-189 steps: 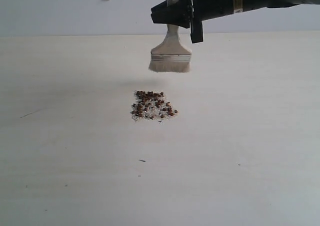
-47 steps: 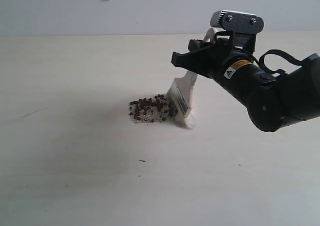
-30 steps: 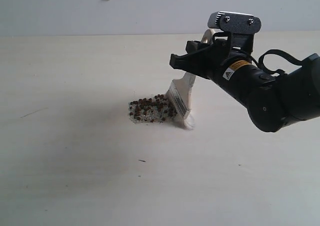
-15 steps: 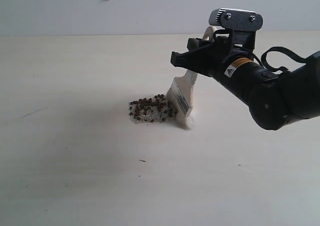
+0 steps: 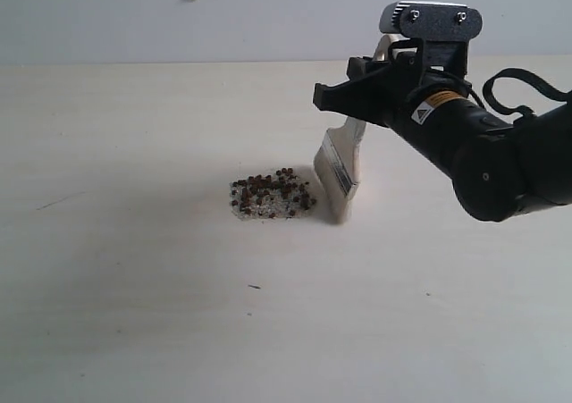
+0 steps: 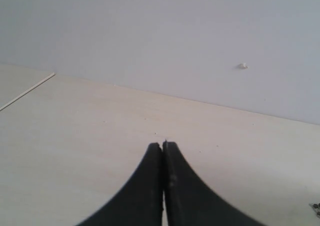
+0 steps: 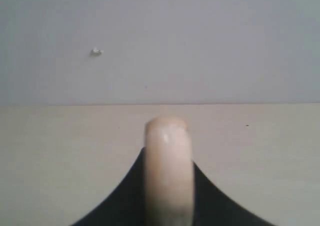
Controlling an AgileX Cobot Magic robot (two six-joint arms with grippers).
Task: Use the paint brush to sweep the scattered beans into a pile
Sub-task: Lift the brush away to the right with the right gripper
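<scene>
The paint brush (image 5: 339, 165) slants, bristles down beside the beans (image 5: 268, 196).

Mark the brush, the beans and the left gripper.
brush (image 5: 336, 172): exterior view, on the metal ferrule.
beans (image 5: 271, 194): exterior view, middle of the pile.
left gripper (image 6: 163, 149): left wrist view, where the shut fingertips meet.

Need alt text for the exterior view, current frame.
Jaws of the right arm grip a tilted paint brush by its handle, bristles meeting the pale table just right of a small pile of reddish-brown beans mixed with white crumbs.
</scene>
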